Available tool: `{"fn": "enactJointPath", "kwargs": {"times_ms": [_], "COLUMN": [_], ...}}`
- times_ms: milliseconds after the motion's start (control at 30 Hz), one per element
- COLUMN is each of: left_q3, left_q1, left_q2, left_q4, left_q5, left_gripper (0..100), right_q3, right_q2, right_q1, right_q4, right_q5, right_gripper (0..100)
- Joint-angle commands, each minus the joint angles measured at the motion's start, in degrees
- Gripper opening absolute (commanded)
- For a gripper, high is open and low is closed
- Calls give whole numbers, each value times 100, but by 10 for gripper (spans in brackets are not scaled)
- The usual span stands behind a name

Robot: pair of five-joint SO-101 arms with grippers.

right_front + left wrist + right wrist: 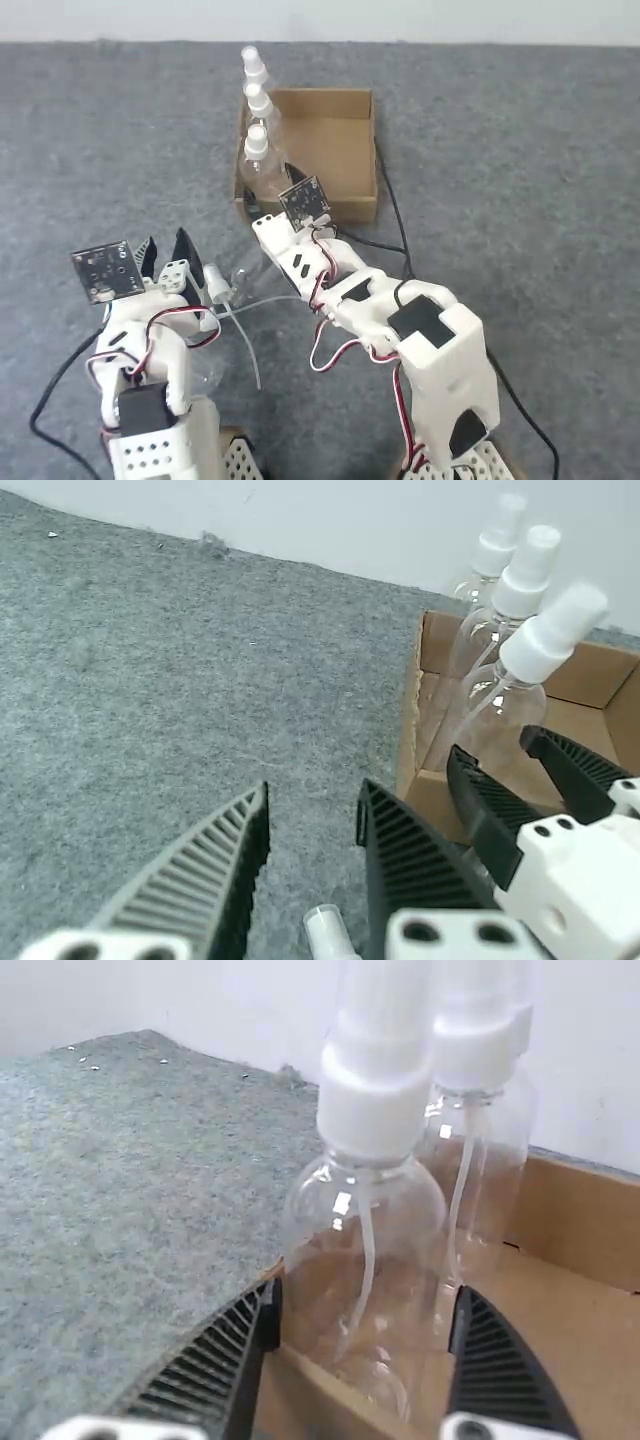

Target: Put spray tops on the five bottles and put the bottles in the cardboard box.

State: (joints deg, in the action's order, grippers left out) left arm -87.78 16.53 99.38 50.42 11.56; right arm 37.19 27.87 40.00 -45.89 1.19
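Observation:
Three clear bottles with white spray tops stand in a row along one side of the cardboard box (335, 150). My right gripper (272, 190) is open at the box's near wall, its fingers on either side of the nearest bottle (365, 1250), with small gaps. A second bottle (480, 1160) stands just behind it. My left gripper (167, 255) is open over the carpet with nothing between its fingers. Beside it lies a clear bottle (240, 280) with a white spray top (215, 283) and its long tube (247, 345). A white piece of that top (325, 930) shows below the left fingers.
Grey carpet covers the table. The box's other half (340, 130) holds nothing. A black cable (395, 215) runs past the box on the side away from the bottles. The right gripper's black fingers (485, 805) also appear in the left wrist view, at the box corner.

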Motion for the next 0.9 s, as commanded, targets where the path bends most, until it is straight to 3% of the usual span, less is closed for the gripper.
{"fn": "enactJointPath", "kwargs": {"times_ms": [0, 567, 867], "left_q3": [110, 110, 110], "left_q1": [9, 9, 9], "left_q2": [123, 123, 123], "left_q4": [-202, -202, -202], "left_q5": [0, 0, 0], "left_gripper": [134, 134, 134], "right_q3": [-18, 132, 923], "right_q2": [-514, -549, -1534], "right_q1": [57, 75, 75], "right_q4": [-154, -154, -110], "right_q5": [0, -536, -536], "right_gripper": [227, 227, 227]}}
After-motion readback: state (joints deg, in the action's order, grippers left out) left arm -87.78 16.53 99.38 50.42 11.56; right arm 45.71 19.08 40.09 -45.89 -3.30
